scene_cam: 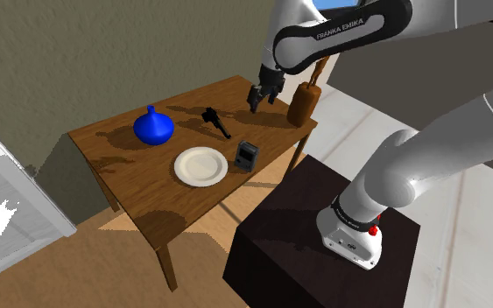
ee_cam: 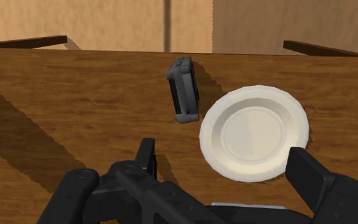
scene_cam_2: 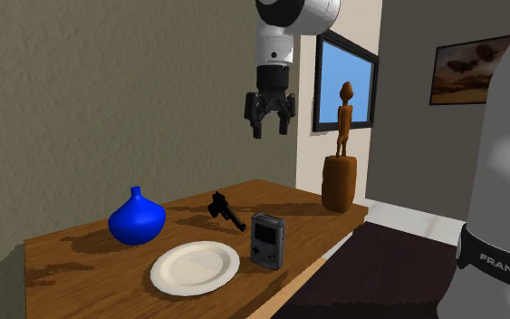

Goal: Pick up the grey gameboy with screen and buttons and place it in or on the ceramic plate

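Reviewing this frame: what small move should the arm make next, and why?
Probably carry the open gripper across toward the gameboy and begin lowering onto it. The gripper hangs empty well above the table, while the gameboy stands upright beside the plate, not yet grasped.

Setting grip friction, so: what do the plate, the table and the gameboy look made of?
The plate is off-white, smooth, softly shaded: probably glazed ceramic. The table shows brown grain streaks: wood. The gameboy is dark grey and matte, likely plastic.
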